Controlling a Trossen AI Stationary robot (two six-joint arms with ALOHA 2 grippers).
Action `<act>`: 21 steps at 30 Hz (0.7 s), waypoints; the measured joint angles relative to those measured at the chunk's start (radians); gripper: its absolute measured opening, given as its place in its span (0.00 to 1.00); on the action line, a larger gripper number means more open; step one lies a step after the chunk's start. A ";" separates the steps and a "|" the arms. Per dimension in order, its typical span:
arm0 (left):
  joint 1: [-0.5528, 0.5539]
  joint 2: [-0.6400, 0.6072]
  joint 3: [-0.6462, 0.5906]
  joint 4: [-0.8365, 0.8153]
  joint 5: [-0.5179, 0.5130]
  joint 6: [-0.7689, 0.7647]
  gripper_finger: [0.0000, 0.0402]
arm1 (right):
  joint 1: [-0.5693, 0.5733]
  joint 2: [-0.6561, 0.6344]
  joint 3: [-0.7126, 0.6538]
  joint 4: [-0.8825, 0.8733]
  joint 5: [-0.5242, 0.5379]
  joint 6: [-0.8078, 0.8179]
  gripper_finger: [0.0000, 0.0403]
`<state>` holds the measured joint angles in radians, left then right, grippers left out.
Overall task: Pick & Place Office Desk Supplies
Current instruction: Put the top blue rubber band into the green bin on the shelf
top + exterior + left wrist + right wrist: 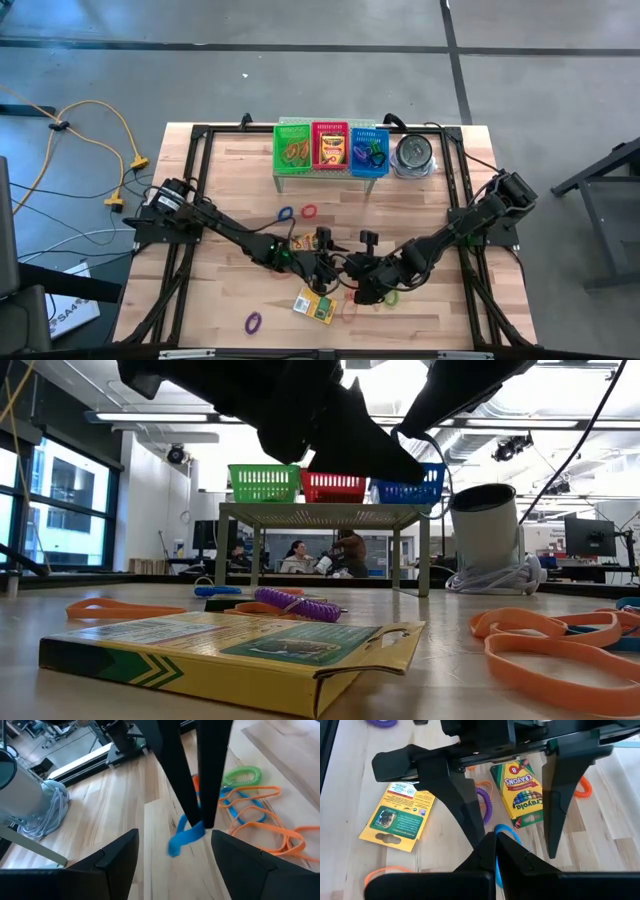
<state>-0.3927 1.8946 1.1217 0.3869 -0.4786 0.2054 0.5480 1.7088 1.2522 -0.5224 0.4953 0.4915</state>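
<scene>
My right gripper point(495, 840) is shut on a blue rubber band point(186, 836) above the table's middle. My left gripper point(174, 834) is open and faces it, one finger on each side of the band and of the right fingertips, touching neither. In the high view the two grippers meet: left point(335, 264), right point(356, 274). One crayon box point(517, 790) lies face up under them, next to a purple coil band point(485, 805). A second crayon box point(395, 815) lies back side up nearer the front edge. Orange bands point(260, 815) and a green coil band point(242, 775) lie close by. My right gripper pinches the blue rubber band point(194, 830) between its two fingertips point(175, 775). The fingers slant down from the table's right side. The band hangs below them as a slack, crumpled loop. Whether its lower end touches the table I cannot tell.
Green point(296, 148), red point(330, 147) and blue point(369, 150) baskets stand on a low rack at the far edge, with a round tin point(412, 155) to their right. Loose blue point(285, 213), red point(308, 211) and purple point(252, 322) bands lie on the wood. People sit in the room beyond.
</scene>
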 joint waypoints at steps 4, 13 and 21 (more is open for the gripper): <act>0.003 0.000 0.000 0.012 0.000 -0.023 0.53 | 0.000 0.000 0.000 0.000 0.000 -0.004 0.01; 0.005 0.000 0.000 0.011 -0.001 -0.019 0.18 | 0.000 0.000 0.000 0.006 -0.001 -0.019 0.01; 0.003 0.000 0.000 0.010 -0.001 -0.019 0.01 | 0.000 0.000 0.000 0.008 -0.026 0.009 0.01</act>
<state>-0.3901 1.8946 1.1217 0.3973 -0.4793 0.1867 0.5480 1.7088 1.2522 -0.5141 0.4690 0.5007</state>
